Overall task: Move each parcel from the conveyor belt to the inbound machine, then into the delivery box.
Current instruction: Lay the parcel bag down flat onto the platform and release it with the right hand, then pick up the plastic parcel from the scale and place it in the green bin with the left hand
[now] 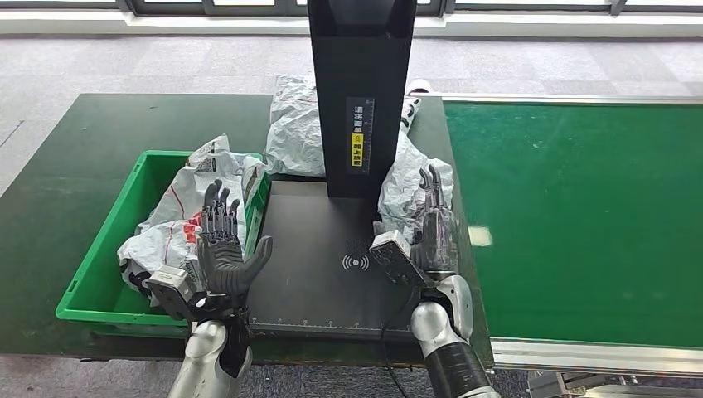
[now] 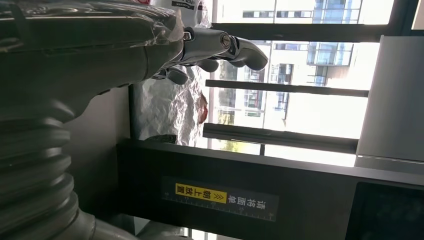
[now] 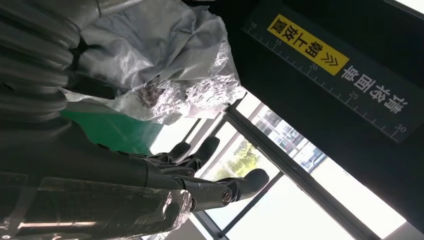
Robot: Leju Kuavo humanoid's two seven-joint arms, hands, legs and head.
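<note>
The black inbound machine [image 1: 319,265] has a flat plate and an upright column [image 1: 361,91]. A crumpled grey parcel [image 1: 404,189] lies at the plate's right edge against the column; it also shows in the right wrist view [image 3: 165,60]. My right hand [image 1: 433,225] stands just right of it, fingers [image 3: 210,170] straight and apart, holding nothing. A second grey parcel [image 1: 292,124] lies behind the column on the left, seen too in the left wrist view [image 2: 170,107]. My left hand [image 1: 224,249] is open, palm toward the plate, over the right rim of the green delivery box [image 1: 99,282].
Several grey parcels [image 1: 178,215] fill the green box. The green conveyor belt [image 1: 580,215] stretches to the right with a metal rim at its near edge. The column bears a yellow label [image 2: 200,191] and a ruler scale [image 3: 340,65]. Windows lie beyond.
</note>
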